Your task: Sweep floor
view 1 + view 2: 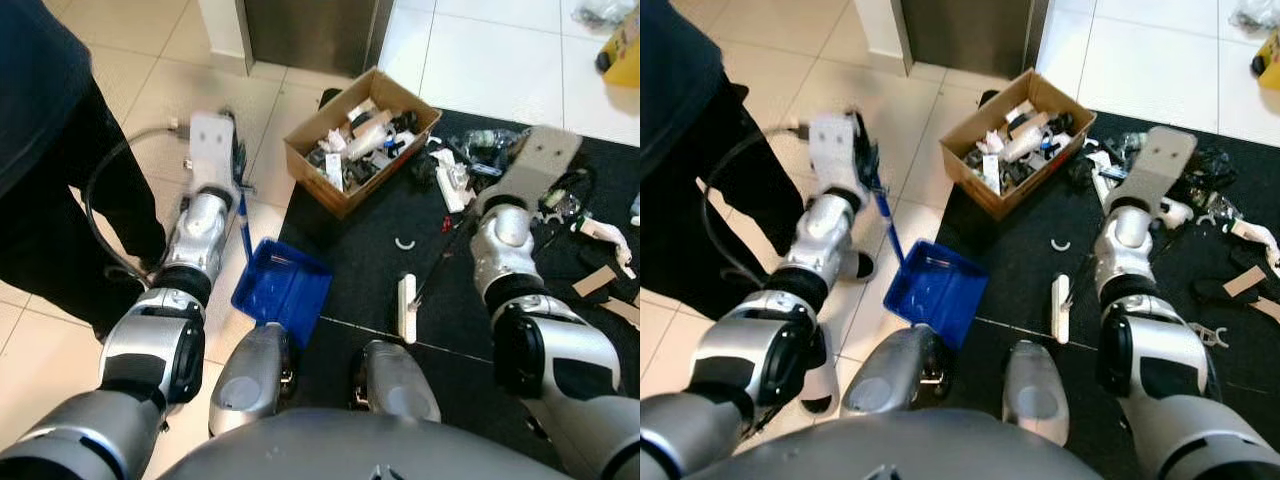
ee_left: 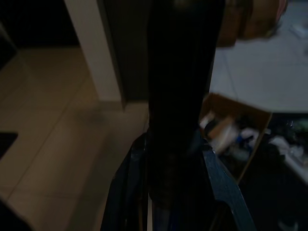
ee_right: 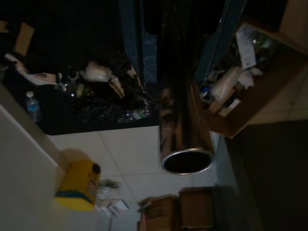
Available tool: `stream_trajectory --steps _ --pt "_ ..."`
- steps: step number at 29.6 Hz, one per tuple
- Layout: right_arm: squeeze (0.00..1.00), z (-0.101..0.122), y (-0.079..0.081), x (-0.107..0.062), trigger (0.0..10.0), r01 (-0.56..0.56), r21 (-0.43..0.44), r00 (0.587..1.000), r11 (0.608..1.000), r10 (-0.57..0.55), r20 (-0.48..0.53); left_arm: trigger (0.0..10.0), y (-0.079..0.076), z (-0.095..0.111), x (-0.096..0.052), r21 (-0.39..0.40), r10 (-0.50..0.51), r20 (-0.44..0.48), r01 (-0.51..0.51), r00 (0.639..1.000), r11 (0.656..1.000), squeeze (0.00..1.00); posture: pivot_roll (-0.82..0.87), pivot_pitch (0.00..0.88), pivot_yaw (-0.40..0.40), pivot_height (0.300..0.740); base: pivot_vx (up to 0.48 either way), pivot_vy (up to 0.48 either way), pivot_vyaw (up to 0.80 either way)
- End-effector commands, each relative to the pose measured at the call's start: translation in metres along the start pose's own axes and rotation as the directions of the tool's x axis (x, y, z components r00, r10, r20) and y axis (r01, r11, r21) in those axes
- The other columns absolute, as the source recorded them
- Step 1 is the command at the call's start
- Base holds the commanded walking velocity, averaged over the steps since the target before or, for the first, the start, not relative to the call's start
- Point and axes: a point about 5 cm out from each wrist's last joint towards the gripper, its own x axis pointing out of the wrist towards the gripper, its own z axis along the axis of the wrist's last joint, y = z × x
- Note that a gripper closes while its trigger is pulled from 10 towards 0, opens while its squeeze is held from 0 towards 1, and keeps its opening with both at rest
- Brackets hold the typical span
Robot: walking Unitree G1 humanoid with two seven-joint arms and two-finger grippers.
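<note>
The left end effector [image 1: 868, 165] is gripping the blue handle of the dustpan [image 1: 936, 290], which is resting at the edge of the black mat [image 1: 1040, 270]. The right end effector [image 1: 478, 205] is closing on the metal broom pole [image 3: 185, 134], its white head [image 1: 407, 307] lying on the mat near litter and a cardboard box [image 1: 362, 140]. A person [image 1: 50, 150] is standing on the left.

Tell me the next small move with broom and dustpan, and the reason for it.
Probably draw the white broom head on the black mat toward the blue plastic dustpan. The right gripper holds the metal broom pole, the left gripper holds the dustpan's blue handle, and a white curved scrap lies beyond the head.
</note>
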Motion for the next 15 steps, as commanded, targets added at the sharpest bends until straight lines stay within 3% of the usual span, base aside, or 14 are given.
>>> stream_trajectory --steps 1,7,10,11,12,15 --pt "0.0 0.004 0.0 0.001 10.0 -0.016 0.079 1.0 0.997 0.016 -0.001 10.0 0.003 0.012 0.003 -0.047 0.009 0.057 -0.007 0.998 0.999 0.0 0.06 0.0 0.043 0.74 0.0 0.0 0.0" --pt "0.0 0.011 -0.005 0.005 10.0 0.039 0.009 0.999 0.999 -0.039 0.024 10.0 -0.001 0.012 0.003 -0.07 -0.029 0.026 0.03 0.999 0.997 0.0 0.06 0.0 0.048 0.74 0.0 0.0 0.0" --pt "0.0 0.01 -0.01 0.006 10.0 0.088 0.029 0.996 0.996 -0.088 0.0 10.0 -0.003 0.012 0.003 -0.057 -0.035 0.023 0.036 0.999 0.998 0.0 0.05 0.0 0.048 0.74 0.0 0.0 0.0" --pt "0.0 0.01 -0.014 0.007 10.0 0.116 0.093 0.993 0.989 -0.113 -0.029 10.0 -0.006 0.01 0.002 -0.047 -0.045 0.015 0.046 0.999 0.998 0.0 0.05 0.0 0.047 0.74 0.0 0.0 0.0" --pt "0.0 0.012 -0.016 0.007 10.0 0.127 0.102 0.992 0.987 -0.125 -0.028 10.0 -0.008 0.008 0.001 -0.041 -0.053 0.009 0.053 0.999 0.998 0.0 0.05 0.0 0.047 0.74 0.0 0.0 0.0" --pt "0.0 0.017 -0.025 0.009 10.0 0.173 0.054 0.985 0.983 -0.173 -0.005 10.0 -0.014 0.003 -0.001 -0.029 -0.075 -0.011 0.075 0.997 0.997 0.0 0.05 0.0 0.047 0.74 0.0 0.0 0.0"
